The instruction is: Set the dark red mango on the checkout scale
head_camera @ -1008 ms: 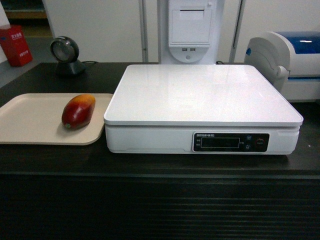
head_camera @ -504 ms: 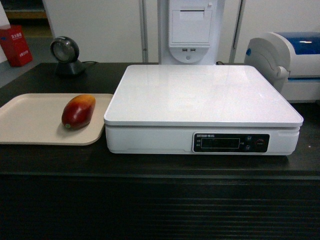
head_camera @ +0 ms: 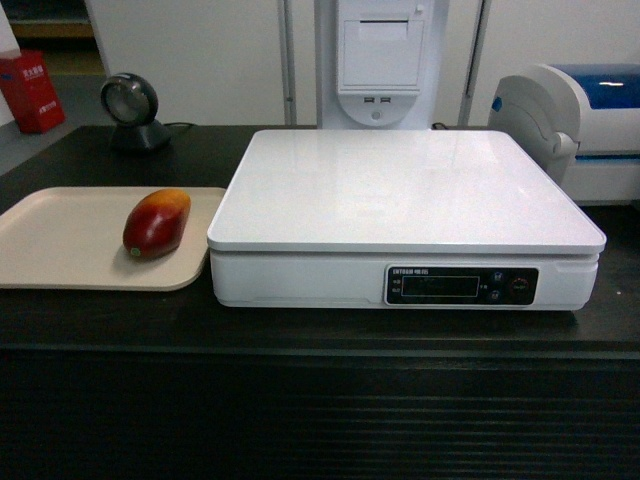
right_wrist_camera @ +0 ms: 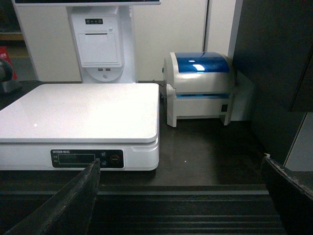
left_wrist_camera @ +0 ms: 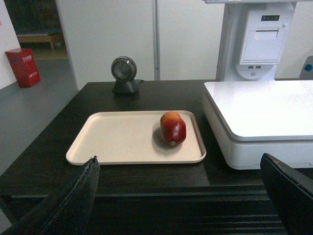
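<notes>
The dark red mango (head_camera: 156, 222) lies on its side on a beige tray (head_camera: 60, 240), also seen as the mango (left_wrist_camera: 172, 128) on the tray (left_wrist_camera: 117, 137). Right of it stands the white scale (head_camera: 400, 190) with its black display panel (head_camera: 462, 285), top bare. Both sit on the black checkout counter (head_camera: 300, 330). My left gripper (left_wrist_camera: 178, 159) is open, low in front of the counter's ribbed face, short of the tray. My right gripper (right_wrist_camera: 180, 161) is open too, in front of the counter, right of the scale (right_wrist_camera: 78, 112). Neither gripper shows in the head view.
A white-and-blue printer (head_camera: 575, 125) stands right of the scale, also the printer (right_wrist_camera: 198, 88). A round black scanner (head_camera: 132, 108) sits at the counter's back left. A white kiosk terminal (head_camera: 380, 60) rises behind the scale. A red box (head_camera: 30, 90) stands far left.
</notes>
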You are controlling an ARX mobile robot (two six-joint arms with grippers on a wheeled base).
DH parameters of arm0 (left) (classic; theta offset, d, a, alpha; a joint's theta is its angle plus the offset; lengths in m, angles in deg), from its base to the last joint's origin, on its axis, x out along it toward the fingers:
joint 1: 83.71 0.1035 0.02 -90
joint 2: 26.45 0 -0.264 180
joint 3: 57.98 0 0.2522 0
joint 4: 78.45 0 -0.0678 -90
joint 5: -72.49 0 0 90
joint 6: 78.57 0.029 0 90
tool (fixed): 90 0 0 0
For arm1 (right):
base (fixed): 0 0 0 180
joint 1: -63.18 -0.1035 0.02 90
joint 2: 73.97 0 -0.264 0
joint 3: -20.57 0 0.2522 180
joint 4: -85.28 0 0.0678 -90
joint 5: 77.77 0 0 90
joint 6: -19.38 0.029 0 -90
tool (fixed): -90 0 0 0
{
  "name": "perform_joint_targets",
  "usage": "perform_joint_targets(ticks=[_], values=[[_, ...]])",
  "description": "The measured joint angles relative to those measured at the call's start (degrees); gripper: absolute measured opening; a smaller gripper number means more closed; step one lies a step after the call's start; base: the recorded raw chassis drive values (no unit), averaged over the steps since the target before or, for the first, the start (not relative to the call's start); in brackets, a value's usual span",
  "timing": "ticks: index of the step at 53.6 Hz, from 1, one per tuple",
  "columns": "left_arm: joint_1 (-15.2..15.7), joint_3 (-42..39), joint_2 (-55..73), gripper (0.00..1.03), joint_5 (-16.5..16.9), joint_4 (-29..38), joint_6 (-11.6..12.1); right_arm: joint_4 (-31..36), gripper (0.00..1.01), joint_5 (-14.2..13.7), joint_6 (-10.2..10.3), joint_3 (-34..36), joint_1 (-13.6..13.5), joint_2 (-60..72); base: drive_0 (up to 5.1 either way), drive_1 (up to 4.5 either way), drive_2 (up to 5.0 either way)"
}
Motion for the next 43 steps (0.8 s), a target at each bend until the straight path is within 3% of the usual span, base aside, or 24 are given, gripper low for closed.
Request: perform_joint_targets(ticks=[27, 29, 33, 34, 40, 43], values=[[0.0, 0.0, 0.0, 0.98, 0.0, 0.0, 0.0, 0.0, 0.98, 0.0, 0.0, 0.0, 0.0, 0.0, 0.0, 0.0, 0.0], [-1.0, 0.8, 0.6, 0.98, -2.7, -3.3, -1.0, 0.0, 0.98, 0.0, 0.0, 0.0, 0.0, 0.0, 0.0, 0.0, 0.0], [-7.5, 5.1, 9.3, 0.98, -15.4, -10.1, -5.1, 0.0, 0.98, 0.0, 0.0, 0.0, 0.0, 0.0, 0.0, 0.0, 0.0], [-8.2, 5.5, 10.9, 0.98, -16.6, -9.1, -5.5, 0.0, 0.98, 0.0, 0.0, 0.0, 0.0, 0.0, 0.0, 0.0, 0.0], [-8.3, 6.2, 15.2, 0.98, -19.2, -4.9, -6.5, 0.0, 0.98, 0.0, 0.0, 0.0, 0.0, 0.0, 0.0, 0.0, 0.0], [-6.4, 6.3, 18.6, 0.98, -16.0, 0.8, -6.7, 0.0, 0.98, 0.0, 0.0, 0.0, 0.0, 0.0, 0.0, 0.0, 0.0]])
